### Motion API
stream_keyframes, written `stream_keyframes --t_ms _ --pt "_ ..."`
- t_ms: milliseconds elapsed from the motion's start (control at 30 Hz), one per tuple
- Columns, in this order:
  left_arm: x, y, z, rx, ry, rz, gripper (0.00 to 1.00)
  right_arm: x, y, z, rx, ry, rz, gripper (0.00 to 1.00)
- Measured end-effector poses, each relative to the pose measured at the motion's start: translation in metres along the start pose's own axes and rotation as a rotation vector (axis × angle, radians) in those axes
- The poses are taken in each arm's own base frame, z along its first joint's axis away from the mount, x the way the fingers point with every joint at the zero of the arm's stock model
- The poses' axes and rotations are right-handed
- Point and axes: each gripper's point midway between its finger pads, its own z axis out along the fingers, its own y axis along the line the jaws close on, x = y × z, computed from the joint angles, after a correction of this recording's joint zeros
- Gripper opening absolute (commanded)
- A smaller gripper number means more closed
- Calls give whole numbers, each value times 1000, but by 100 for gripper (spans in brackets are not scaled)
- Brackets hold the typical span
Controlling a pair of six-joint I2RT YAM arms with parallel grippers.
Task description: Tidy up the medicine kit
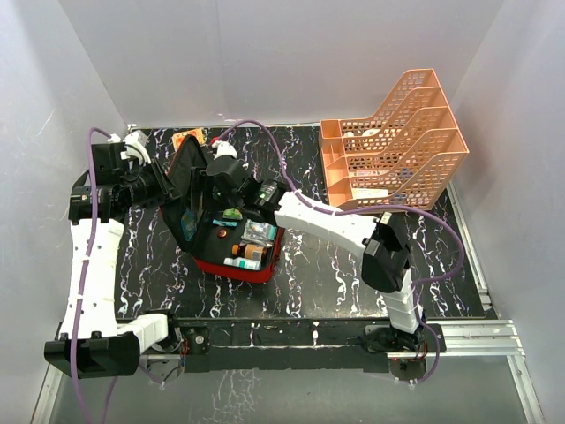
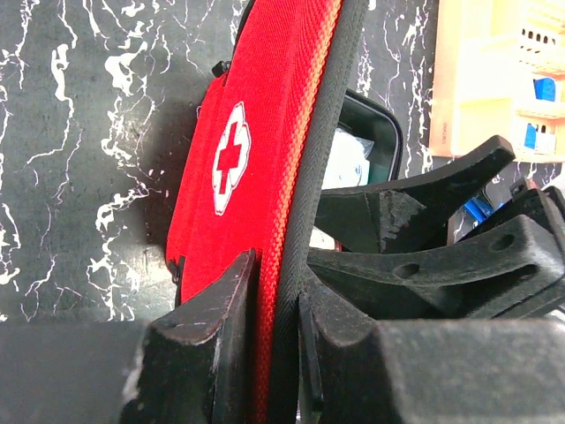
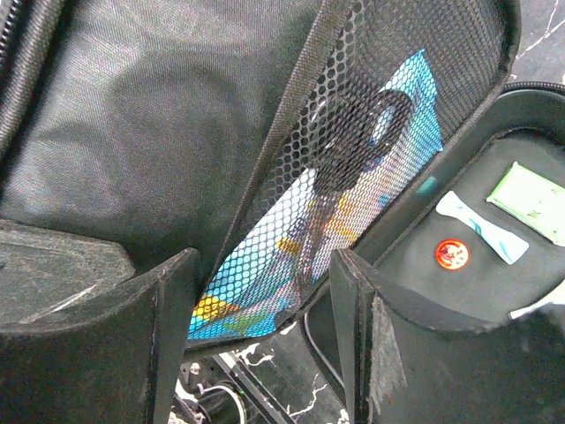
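The only sign I can read is a white cross (image 2: 231, 157) with a red cross inside it, on the red lid of the kit (image 2: 287, 97). Inside, a round red disc (image 3: 451, 254) bears a mark too small for me to read.

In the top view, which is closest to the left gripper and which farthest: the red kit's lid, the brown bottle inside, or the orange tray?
1. Kit lid: pinched in the left gripper, left side.
2. Brown bottle: in the kit's base, middle.
3. Orange tray: back right.
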Motion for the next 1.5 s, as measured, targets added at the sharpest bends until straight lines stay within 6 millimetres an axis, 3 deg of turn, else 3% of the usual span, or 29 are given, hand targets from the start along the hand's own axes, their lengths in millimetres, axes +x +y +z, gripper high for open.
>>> stream_keyframes --t_ms 167,667,733,867,967,1100,1267,1367,1500 --pt "2 -4 2 27 8 1 19 12 -7 1 40 38 -23 50" --pt "17 -19 6 168 3 20 19 25 -24 -1 188 71 -34 47" --pt "18 -20 5 175 4 21 17 26 -25 -1 191 74 -22 44" --pt "18 -21 5 179 5 22 12 28 -22 -1 181 84 6 27" --pt "18 -22 5 185 7 21 11 29 -19 0 169 89 30 25" --pt "18 -22 5 183 7 21 12 29 -19 1 165 92 49 32" --pt "18 -21 5 180 5 21 23 28 -26 1 151 91 59 52" --pt "19 -26 4 205 12 19 26 24 -33 -9 138 78 66 61" --pt "20 -33 3 243 19 15 33 11 -45 -36 93 61 72 67"
